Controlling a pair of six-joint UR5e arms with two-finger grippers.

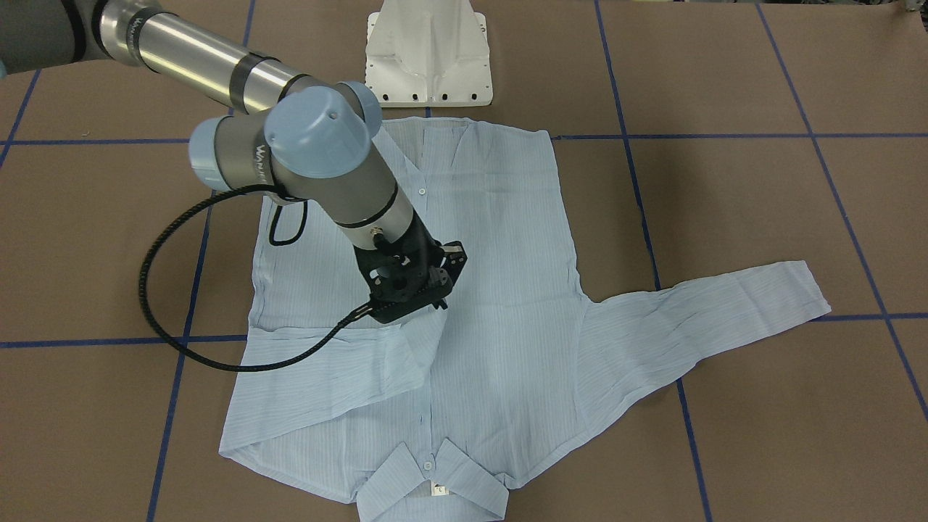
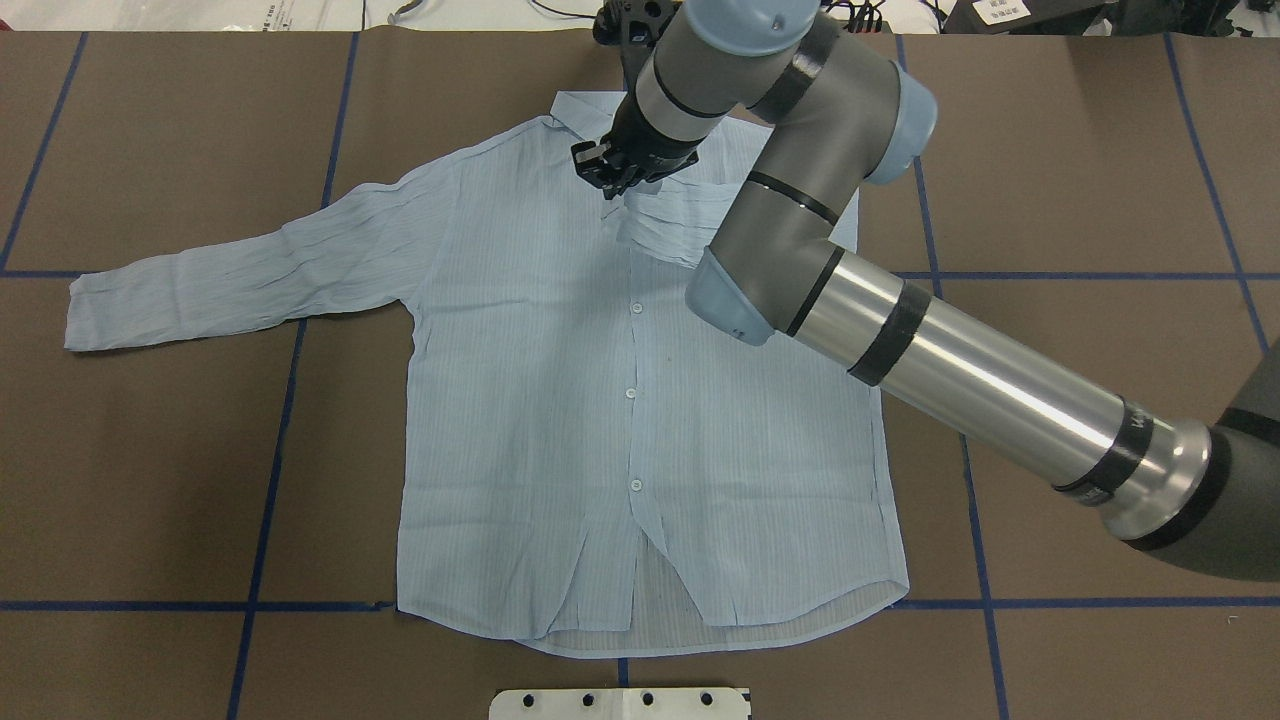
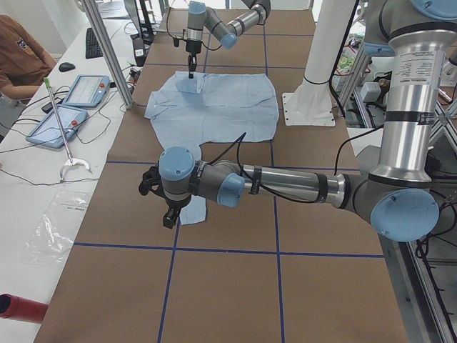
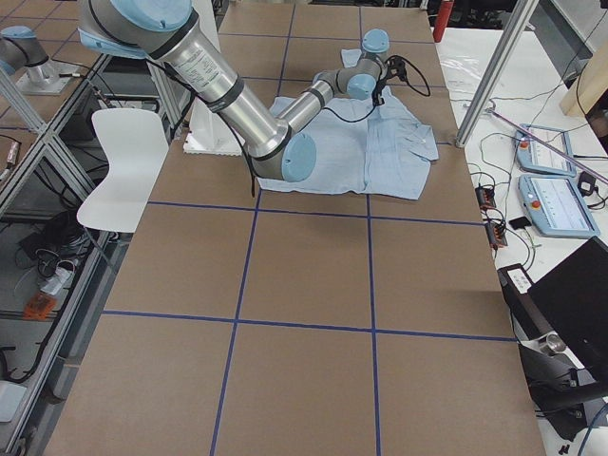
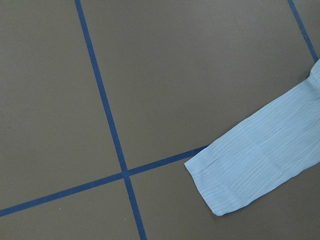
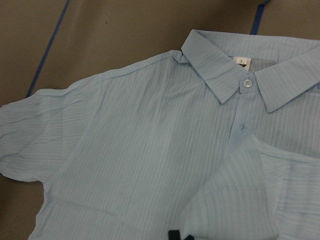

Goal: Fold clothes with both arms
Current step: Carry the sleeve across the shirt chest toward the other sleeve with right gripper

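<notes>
Status: fold begun, the first of several steps under way. The shirt [image 2: 560,400] lay flat and face up on the table [image 2: 150,480], buttoned, collar [image 6: 215,70] at the far edge from the robot.

- The sleeve on the robot's right [image 2: 670,225] was still being carried across the chest.
- The other sleeve [image 2: 250,270] lay stretched out on the robot's left, not yet folded.
- The body was unfolded, hem nearest the base. Left to do, by my reading: the rest of this sleeve fold, the 2nd sleeve, then the body folds.

Right gripper [image 2: 608,180]: in the air over the chest, at the end of the sleeve being folded. The fabric rose to a small peak at its tips, so I judged the jaws narrow and pinching the sleeve end. The gap itself was not visible.

Left gripper [image 3: 168,218]: raised, just beside the outstretched cuff [image 5: 250,170]. It showed only in the side view, so I cannot tell how its jaws stood. The wrist view showed the cuff flat on the table.
</notes>
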